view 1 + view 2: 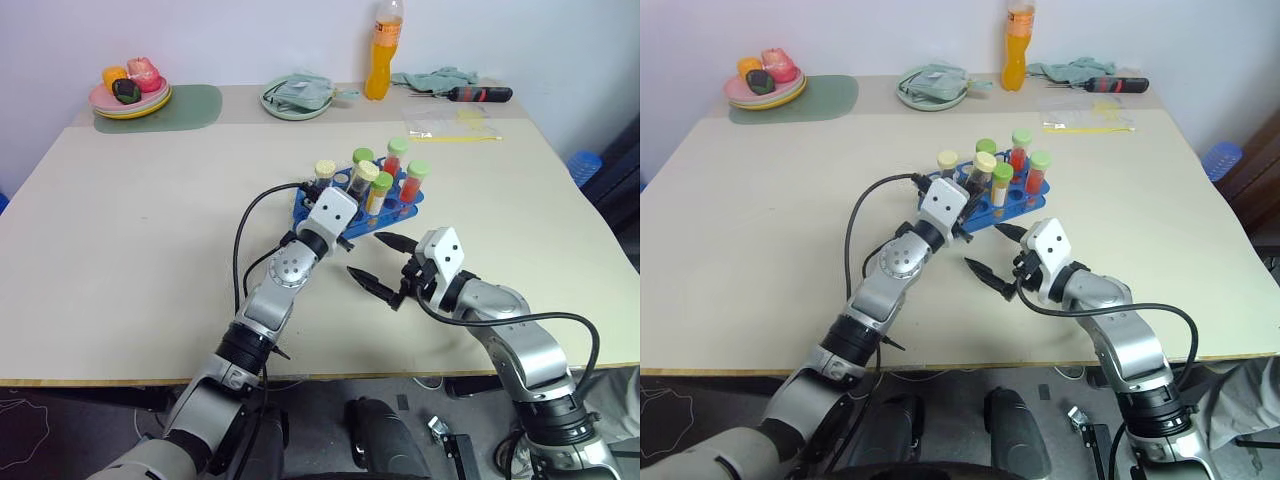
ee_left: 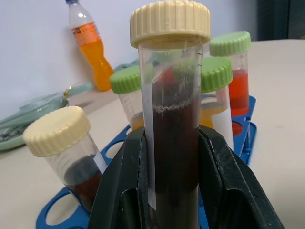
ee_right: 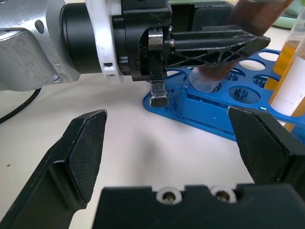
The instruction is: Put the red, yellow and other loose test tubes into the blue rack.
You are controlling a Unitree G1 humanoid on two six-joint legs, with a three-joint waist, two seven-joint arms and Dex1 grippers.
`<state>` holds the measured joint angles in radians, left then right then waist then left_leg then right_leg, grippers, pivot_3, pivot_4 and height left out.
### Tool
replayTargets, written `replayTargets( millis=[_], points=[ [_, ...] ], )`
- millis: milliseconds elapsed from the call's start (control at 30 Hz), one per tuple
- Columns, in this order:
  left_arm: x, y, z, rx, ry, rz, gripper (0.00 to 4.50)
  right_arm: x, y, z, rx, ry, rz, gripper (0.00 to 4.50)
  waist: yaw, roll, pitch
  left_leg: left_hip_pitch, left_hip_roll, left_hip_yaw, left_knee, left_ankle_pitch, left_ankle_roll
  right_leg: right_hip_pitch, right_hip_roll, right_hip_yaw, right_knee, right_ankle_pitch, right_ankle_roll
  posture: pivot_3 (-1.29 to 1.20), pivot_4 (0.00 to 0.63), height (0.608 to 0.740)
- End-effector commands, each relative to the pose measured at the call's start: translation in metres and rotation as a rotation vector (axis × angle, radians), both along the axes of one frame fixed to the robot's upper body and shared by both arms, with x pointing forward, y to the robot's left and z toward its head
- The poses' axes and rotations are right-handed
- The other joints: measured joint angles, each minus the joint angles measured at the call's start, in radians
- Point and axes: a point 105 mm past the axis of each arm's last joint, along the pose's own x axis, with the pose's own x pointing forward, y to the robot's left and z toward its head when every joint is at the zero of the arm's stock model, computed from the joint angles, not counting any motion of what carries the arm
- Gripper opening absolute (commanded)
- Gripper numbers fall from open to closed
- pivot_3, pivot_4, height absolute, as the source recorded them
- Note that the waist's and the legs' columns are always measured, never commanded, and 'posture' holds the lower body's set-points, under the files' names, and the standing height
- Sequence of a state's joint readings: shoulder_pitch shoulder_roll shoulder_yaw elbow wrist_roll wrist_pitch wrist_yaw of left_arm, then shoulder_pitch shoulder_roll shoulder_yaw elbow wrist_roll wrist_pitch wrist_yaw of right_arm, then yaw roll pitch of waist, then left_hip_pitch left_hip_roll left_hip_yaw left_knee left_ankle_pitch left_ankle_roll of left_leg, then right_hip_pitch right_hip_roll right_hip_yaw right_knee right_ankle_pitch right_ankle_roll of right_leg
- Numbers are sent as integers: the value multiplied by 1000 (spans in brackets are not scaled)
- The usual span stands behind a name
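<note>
Left wrist view showed the left tool (image 2: 174, 191) clamped tight on a clear plastic test tube with dark brown liquid and a cream screw cap (image 2: 171, 119), held upright just above the bright blue plastic rack with its grid of round holes (image 1: 345, 205). Right wrist view showed the rounded bottom of that tube poised over a near-edge hole, not yet seated, as far as could be judged.

Five other capped tubes already stood in the rack: a second cream-capped tube of brown liquid (image 2: 66, 152), green-capped tubes of red liquid (image 1: 414, 182) and a green-capped tube of yellow liquid (image 1: 378, 194) (contents of the rearmost green-capped tube were hard to make out). No loose tube lay on the pale surface (image 1: 140, 230). Judged on that, the task stood near completion, with only the lowering and release of the held tube outstanding.

The right tool (image 1: 385, 265) hung empty with its jaws spread wide, just in front of the rack and apart from it.

The rack sat near the middle of the surface, slightly towards the right, level and undisturbed.
</note>
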<state>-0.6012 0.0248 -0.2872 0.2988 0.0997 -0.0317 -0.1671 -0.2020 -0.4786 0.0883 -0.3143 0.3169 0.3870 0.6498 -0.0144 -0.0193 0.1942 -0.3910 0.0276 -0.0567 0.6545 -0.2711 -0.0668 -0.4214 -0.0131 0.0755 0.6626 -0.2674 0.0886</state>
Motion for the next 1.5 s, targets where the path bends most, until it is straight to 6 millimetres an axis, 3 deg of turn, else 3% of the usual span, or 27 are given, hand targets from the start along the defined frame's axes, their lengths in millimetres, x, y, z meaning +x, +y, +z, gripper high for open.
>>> replayTargets(
  millis=[33, 533, 800, 1000, 1233, 1300, 1500],
  points=[
    [1, -1, 6, -30, -35, -4, 827, -5, 2, 14, 0, -59, 8, 4500, 0, 0, 0, 0, 0, 0, 0, 0, 0, 0, 0, 0, 0, 0, 0, 0, 150, 740],
    [-2, 7, -13, -175, -22, -23, 827, -6, 5, 16, -10, -71, 16, 4500, -1, 0, 0, 0, 0, 0, 0, 0, 0, 0, 0, 0, 0, 0, 0, 0, 150, 740],
    [4, 9, -16, -177, -33, 17, 4484, -6, 9, 18, -9, -79, 25, 4500, 0, 0, 0, 0, 0, 0, 0, 0, 0, 0, 0, 0, 0, 0, 0, 0, 150, 740],
    [-6, 24, -7, -210, -44, -20, 4484, -8, 6, 20, -12, -80, 30, 4500, -3, 0, 0, 0, 0, 0, 0, 0, 0, 0, 0, 0, 0, 0, 0, 0, 150, 740],
    [-52, 88, 1, -126, 27, -116, 4484, -13, -20, 32, -84, -81, 53, 4500, -6, 1, 0, 1, 1, 0, -1, 0, 0, 0, 0, 0, 1, 0, 0, 0, 150, 740],
    [-65, 112, 0, -62, 73, -108, 4484, -11, -40, 35, -122, -69, 24, 4500, -5, 1, 0, 1, 1, 0, -1, 0, 0, 0, 0, 0, 1, 0, 0, 0, 150, 740],
    [-89, 212, -9, 100, 211, 106, 4484, -5, -127, 44, -153, 21, -178, 4500, -1, 1, 0, 1, 1, 1, -1, 0, 0, 1, 0, 0, -1, 0, -1, 0, 150, 740]
  ],
)
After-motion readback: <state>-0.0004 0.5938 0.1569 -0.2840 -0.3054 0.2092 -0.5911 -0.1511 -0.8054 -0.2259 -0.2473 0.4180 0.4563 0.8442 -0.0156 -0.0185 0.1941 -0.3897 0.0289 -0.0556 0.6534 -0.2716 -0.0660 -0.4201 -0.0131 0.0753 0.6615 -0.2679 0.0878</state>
